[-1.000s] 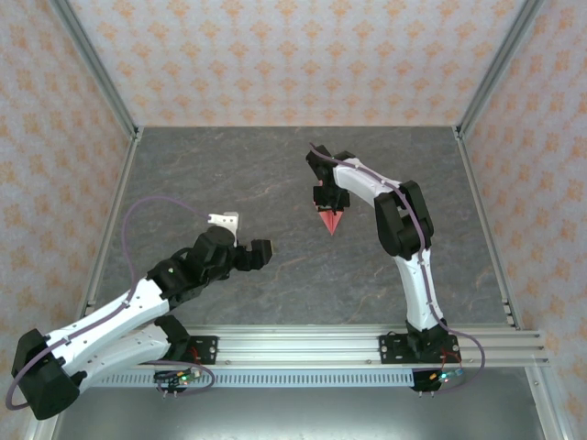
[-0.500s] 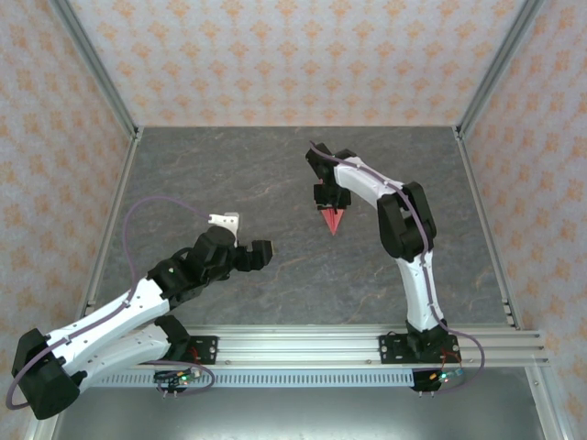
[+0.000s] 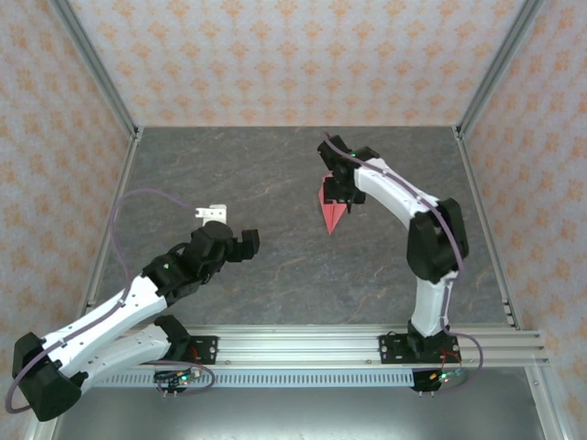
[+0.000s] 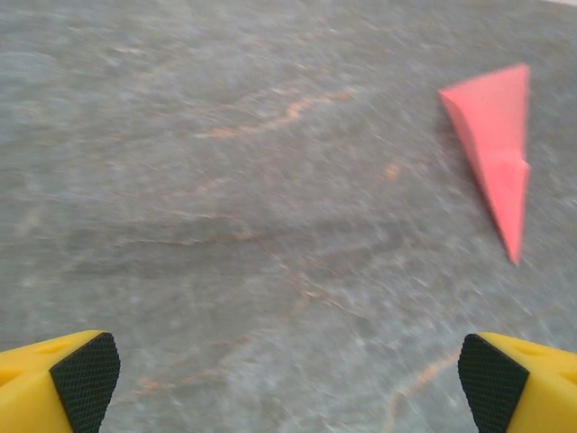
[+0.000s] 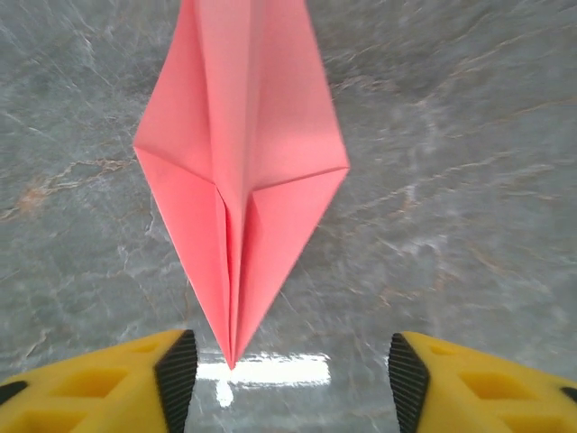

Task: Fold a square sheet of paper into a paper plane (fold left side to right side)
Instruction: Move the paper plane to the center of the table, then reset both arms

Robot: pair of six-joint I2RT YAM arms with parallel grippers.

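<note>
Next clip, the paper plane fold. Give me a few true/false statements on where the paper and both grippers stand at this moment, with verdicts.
1. The paper plane lies on the table. True.
2. The right gripper is clamped on the plane. False: its fingers stand apart, and the plane's tip lies free on the table below them.
3. The left gripper is open over bare table. True.
4. The paper is a flat, unfolded square. False: it is folded into a narrow pointed shape with a centre crease.
5. The plane lies nearer the left gripper than the right one. False: it lies right by the right gripper, well apart from the left.
</note>
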